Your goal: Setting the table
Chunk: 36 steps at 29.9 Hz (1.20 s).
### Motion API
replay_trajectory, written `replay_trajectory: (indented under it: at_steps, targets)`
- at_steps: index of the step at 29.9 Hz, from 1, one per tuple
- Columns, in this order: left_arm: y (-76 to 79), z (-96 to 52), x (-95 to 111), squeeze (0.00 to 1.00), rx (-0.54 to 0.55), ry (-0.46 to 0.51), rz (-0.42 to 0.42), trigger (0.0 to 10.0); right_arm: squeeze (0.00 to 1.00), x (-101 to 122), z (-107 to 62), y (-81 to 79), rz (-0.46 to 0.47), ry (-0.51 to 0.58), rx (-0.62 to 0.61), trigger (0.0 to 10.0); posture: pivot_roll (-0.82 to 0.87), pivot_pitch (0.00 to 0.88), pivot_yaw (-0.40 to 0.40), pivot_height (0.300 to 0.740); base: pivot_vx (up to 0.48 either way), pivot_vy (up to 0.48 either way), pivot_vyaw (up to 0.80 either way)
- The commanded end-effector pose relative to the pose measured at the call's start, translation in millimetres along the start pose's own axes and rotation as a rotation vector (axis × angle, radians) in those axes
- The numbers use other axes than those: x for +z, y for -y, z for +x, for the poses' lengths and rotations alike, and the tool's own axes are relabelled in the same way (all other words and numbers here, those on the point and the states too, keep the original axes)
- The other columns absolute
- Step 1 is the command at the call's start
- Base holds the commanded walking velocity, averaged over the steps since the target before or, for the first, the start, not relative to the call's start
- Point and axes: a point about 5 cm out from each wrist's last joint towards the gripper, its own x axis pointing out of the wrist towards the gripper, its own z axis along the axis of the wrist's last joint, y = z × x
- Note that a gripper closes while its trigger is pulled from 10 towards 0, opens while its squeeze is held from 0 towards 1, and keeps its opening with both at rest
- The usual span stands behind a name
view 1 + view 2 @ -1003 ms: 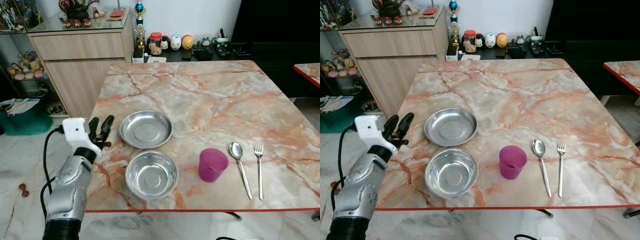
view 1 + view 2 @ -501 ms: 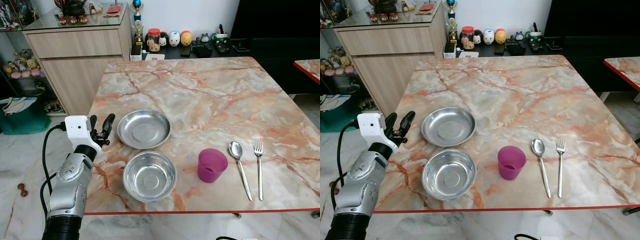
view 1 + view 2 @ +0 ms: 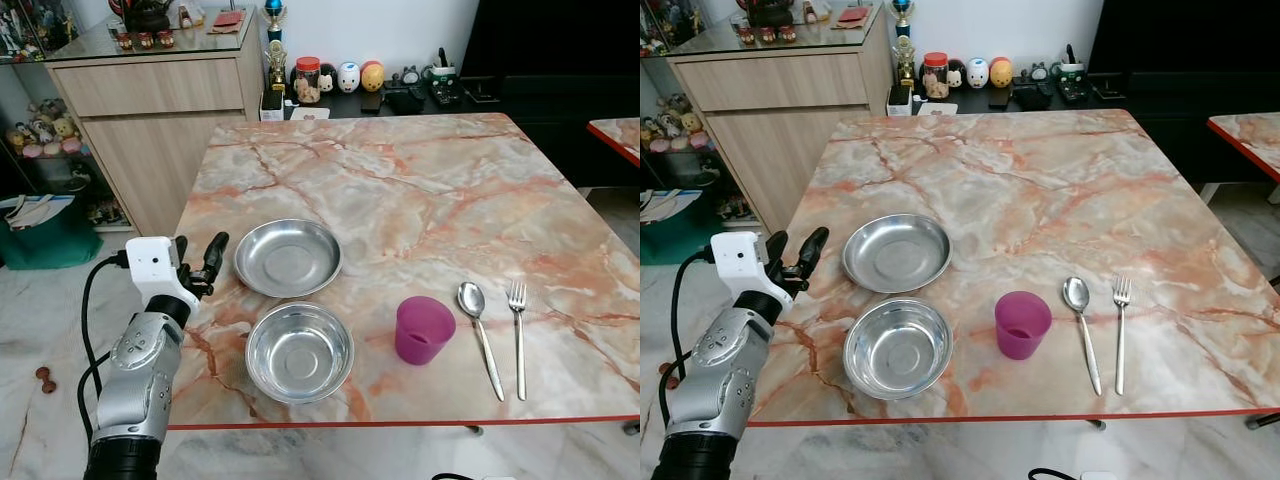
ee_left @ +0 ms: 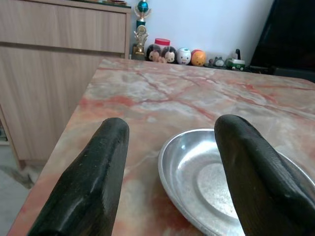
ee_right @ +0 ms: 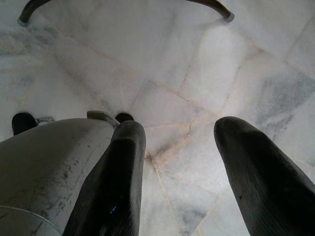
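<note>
Steel plate (image 3: 288, 257) and bowl (image 3: 300, 351) are sitting at the desk's (image 3: 420, 190) 7 o'clock, cup (image 3: 424, 329), spoon (image 3: 479, 336), fork (image 3: 518, 335) at 5. I'm hovering my left jaws (image 3: 197, 262) released beside the plate; right jaws (image 5: 172, 162) dangling released. Not set yet, I reckon.

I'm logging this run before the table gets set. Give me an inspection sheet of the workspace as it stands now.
Surface: marble table with a red front edge.
Job's things: steel plate behind steel bowl; purple cup right of the bowl; spoon and fork side by side, right of the cup.
Clutter: nothing seen on the table.
Grippers: left gripper open, at the table's left edge, aimed past the plate and not touching it; right gripper open, hanging over the floor.
Cables: black cable looping from the left wrist.
Surroundings: wooden cabinet and figurines behind the table; white tiled floor.
</note>
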Motion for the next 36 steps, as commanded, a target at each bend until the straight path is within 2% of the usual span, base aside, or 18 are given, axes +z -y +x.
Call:
replay_trajectory:
  at_steps: [1,5,24,32,36]
  targets:
    - [-5.0,-2.4,4.4,0.0,0.014,0.011,0.014,10.0,0.0,-0.4,-0.1,-0.9,0.001,0.004,0.001,10.0,-0.02,0.0,0.019,0.732,0.0,0.0,0.0]
    - [-6.7,-2.9,5.9,0.0,0.024,0.021,0.012,10.0,0.0,-1.0,-0.2,-0.8,0.0,0.001,0.001,10.0,-0.02,0.0,0.019,0.732,0.0,0.0,0.0]
    - [-4.5,-1.0,10.5,0.0,0.016,0.043,0.014,10.0,0.0,0.5,0.0,-0.3,0.003,0.005,0.002,10.0,-0.02,0.0,0.014,0.732,0.264,0.0,0.0]
    - [-4.2,-1.9,14.2,0.0,0.008,0.067,0.0,10.0,0.0,1.0,0.1,-0.5,0.004,0.007,0.005,10.0,-0.01,0.0,0.012,0.732,0.0,0.0,0.0]
    - [-5.5,-1.9,13.0,0.0,-0.005,0.035,-0.003,10.0,0.0,1.0,0.2,-0.9,0.004,0.006,0.007,10.0,-0.01,0.0,0.014,0.732,0.0,0.0,0.0]
